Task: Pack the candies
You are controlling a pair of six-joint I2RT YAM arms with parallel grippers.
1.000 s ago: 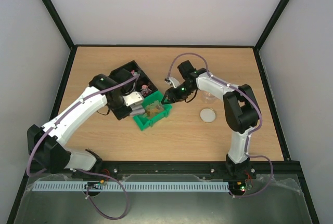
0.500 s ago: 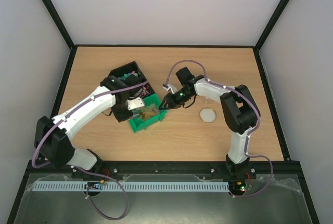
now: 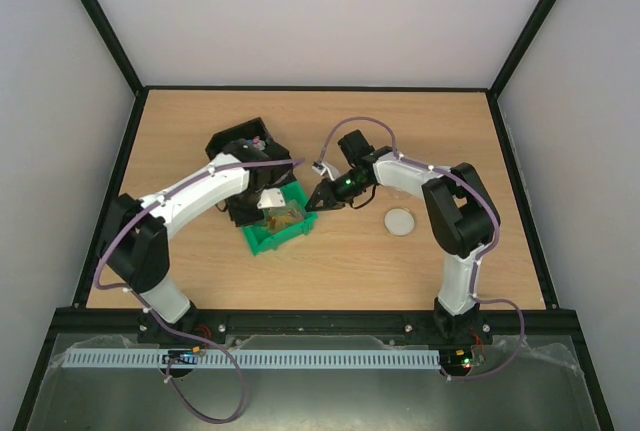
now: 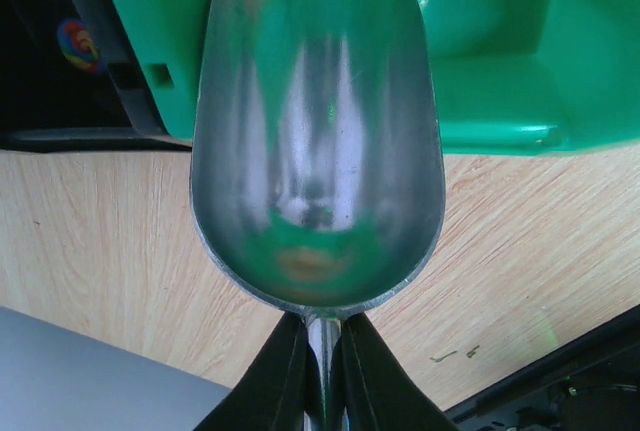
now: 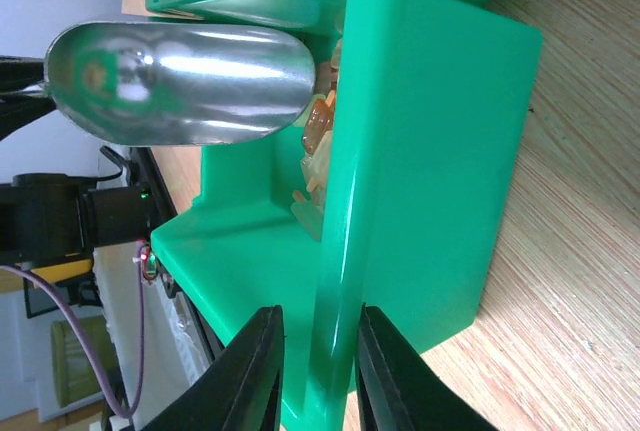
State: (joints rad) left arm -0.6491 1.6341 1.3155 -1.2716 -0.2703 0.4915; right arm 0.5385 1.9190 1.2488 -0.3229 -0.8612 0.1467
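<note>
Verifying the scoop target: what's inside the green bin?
Pale golden candies lie inside the green bin, against its wall. The metal scoop, held by the left gripper, hides whatever lies beneath it.

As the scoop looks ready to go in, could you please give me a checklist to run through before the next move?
1. Left gripper shut on the handle of the metal scoop: ok.
2. Scoop loaded: not ok, its bowl is empty.
3. Right gripper astride a wall of the green bin, steadying it: ok.
4. Candies ahead of the scoop's lip: ok, golden ones lie in the bin.
5. White lid out of the arms' way: ok, it lies apart.
</note>
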